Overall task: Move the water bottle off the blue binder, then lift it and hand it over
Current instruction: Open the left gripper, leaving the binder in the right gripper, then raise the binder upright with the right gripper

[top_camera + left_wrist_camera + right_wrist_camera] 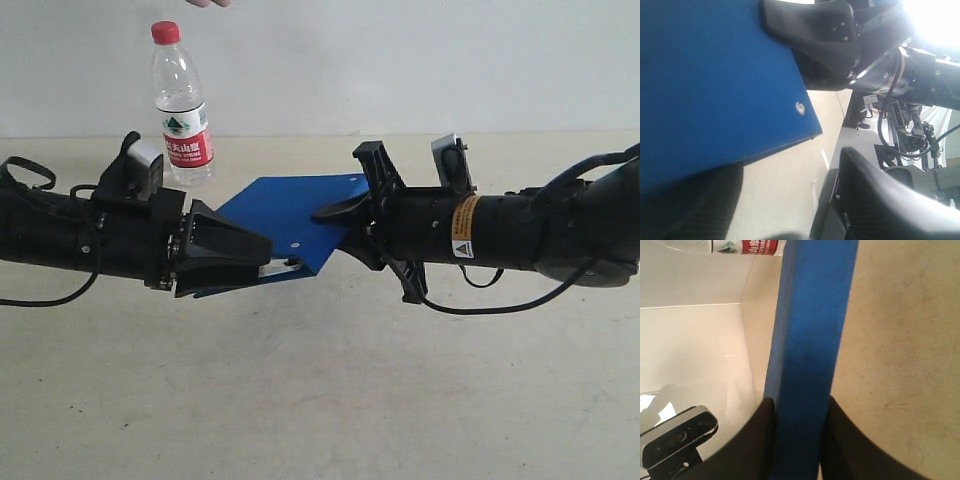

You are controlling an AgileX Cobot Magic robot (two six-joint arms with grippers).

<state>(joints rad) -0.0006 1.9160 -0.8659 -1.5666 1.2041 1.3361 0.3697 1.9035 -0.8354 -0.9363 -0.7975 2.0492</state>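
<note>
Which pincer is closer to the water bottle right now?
Left. The left pincer is close by the water bottle; the right pincer, clamped on the blue binder, lies beyond the binder's far side.

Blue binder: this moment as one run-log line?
binder: lifted | right gripper: clamped on it | left gripper: open | bottle: upright, off binder

On the water bottle (182,100) a label band (187,140) is noted: white characters on a red field, with a green emblem on white above. Only the smallest characters are too small to be read. On the right arm (530,232) an orange-yellow warning sticker (464,228) bearing a triangle sign is recorded; its print is illegible.
</note>
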